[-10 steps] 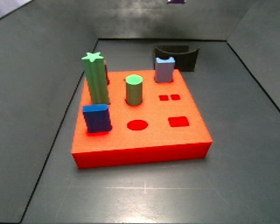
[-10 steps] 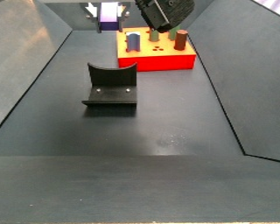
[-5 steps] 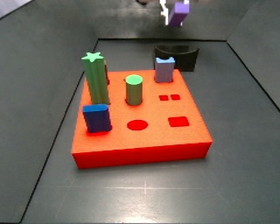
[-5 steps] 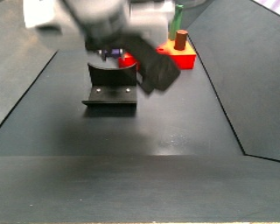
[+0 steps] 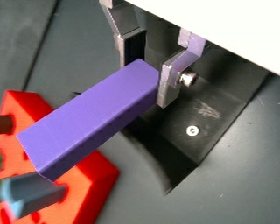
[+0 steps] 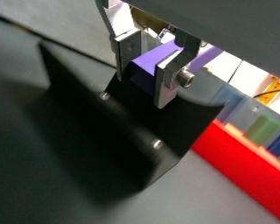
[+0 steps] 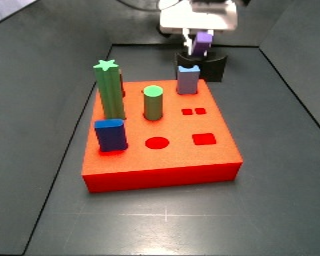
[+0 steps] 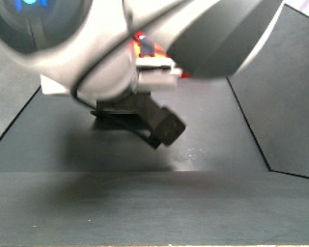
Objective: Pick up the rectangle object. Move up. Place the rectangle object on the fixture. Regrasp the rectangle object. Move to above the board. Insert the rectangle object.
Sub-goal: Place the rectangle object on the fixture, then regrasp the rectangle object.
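Standing at centre-left of a side view, the thick red-orange square board [image 7: 163, 140] rests on the dark bench [image 7: 283, 200]. Upper centre, the pincer [image 7: 200, 38] clamps the long purple rectangular bar [image 5: 90, 118] above the black bracket fixture [image 7: 214, 66].

No readable txt, labels or nos. anywhere; pincer [image 5: 152, 59] by fixture [image 6: 119, 140] unmarked too.

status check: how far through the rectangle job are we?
Pickup and lift look done: the pincer is shut on the rectangle object. In hand: it hangs above the fixture, bar not yet seated. Left: place, regrasp, move above the board, insert.
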### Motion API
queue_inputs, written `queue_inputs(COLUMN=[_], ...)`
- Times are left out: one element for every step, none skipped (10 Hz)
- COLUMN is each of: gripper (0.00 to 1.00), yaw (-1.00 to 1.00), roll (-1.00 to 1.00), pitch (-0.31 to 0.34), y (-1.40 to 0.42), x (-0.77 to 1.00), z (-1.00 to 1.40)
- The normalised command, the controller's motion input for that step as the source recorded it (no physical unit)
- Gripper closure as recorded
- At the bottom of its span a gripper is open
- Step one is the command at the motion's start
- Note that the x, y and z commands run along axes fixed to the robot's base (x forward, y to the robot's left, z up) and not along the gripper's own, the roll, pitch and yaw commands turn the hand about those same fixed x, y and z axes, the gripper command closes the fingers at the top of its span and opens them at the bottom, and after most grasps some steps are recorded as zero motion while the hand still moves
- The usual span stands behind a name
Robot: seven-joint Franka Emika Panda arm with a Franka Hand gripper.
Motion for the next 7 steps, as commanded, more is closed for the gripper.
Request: queue_inputs(gripper=[1.0, 1.0, 1.0, 1.0, 1.0, 0.0, 0.0], yaw=[-0.07, -0.06, -0.05, -0.04, 0.0, 0.0, 0.01], roll=[-0.16, -0.15, -0.13, -0.11, 0.0, 0.0, 0.06], pitch=[-0.03, -0.027, -0.024, -0.026, 0.0, 0.0, 0.007], y=[0.09, 0.08, 0.07, 0.05, -0.5, 0.0, 0.0], x=[0.15, 0.13, 0.11, 0.09, 0.0, 0.0, 0.0], z=[-0.75, -0.64, -0.48, -0.27, -0.17, 0.0, 1.0])
